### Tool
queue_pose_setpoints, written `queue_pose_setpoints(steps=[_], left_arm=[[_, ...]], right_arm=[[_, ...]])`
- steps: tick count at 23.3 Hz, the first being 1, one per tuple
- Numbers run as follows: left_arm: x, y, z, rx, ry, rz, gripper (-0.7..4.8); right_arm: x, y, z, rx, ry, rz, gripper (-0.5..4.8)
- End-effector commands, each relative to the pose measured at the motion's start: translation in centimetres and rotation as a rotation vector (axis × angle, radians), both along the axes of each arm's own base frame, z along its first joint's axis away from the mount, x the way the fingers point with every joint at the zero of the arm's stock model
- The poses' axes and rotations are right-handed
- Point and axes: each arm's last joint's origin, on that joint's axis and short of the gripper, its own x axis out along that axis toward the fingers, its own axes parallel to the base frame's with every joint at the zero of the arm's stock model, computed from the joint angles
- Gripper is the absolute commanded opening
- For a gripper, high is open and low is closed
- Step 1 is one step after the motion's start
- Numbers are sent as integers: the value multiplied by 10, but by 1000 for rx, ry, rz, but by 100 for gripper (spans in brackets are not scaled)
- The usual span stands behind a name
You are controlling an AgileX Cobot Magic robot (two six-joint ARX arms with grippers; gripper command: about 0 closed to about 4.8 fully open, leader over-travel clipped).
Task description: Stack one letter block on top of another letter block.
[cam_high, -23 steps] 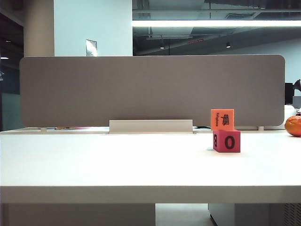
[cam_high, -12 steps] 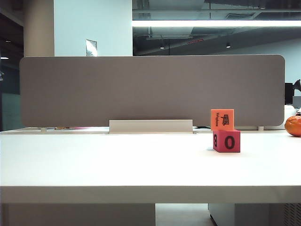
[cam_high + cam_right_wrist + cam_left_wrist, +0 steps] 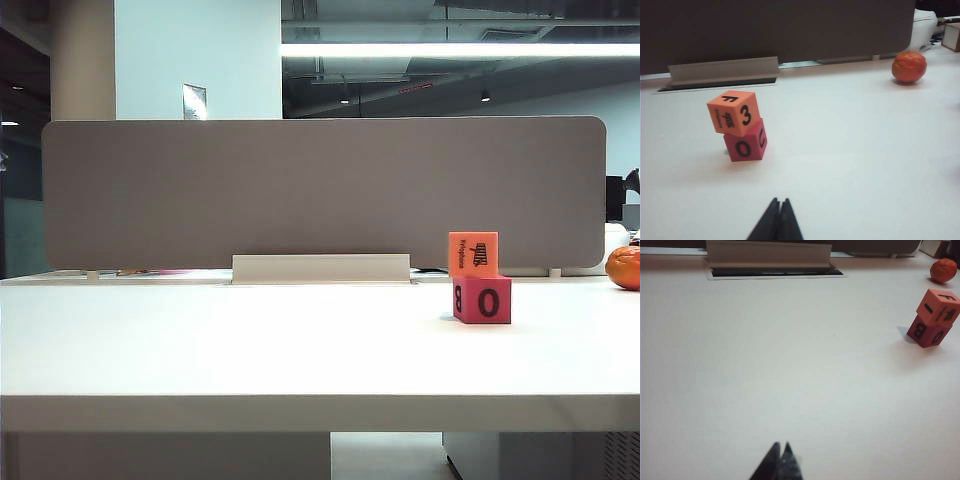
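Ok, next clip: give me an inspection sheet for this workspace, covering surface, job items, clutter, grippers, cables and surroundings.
Surface: white table, bare apart from the items below.
Job's things: orange block sits on the red-pink block, slightly offset; stack standing.
Clutter: an orange round fruit at the table's far right.
Grippers: left gripper shut, holding nothing, over bare table away from the stack; right gripper shut, holding nothing, short of the stack.
Cables: nothing seen.
Surroundings: grey divider panel behind the table, with a cable-tray flap at its foot.
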Motion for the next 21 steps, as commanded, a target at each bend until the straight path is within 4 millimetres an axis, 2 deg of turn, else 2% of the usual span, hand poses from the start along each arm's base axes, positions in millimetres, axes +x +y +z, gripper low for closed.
queue_pose_setpoints(steps=[1, 7, 21], left_arm=[[0, 0, 2, 4, -17, -1, -6], [0, 0, 2, 4, -17, -1, -6], [0, 0, 2, 4, -17, -2, -6]], right_arm=[[0, 0, -5, -24, 40, -11, -1], [0, 0, -7, -75, 57, -6, -1], [0, 0, -8, -67, 67, -1, -1]])
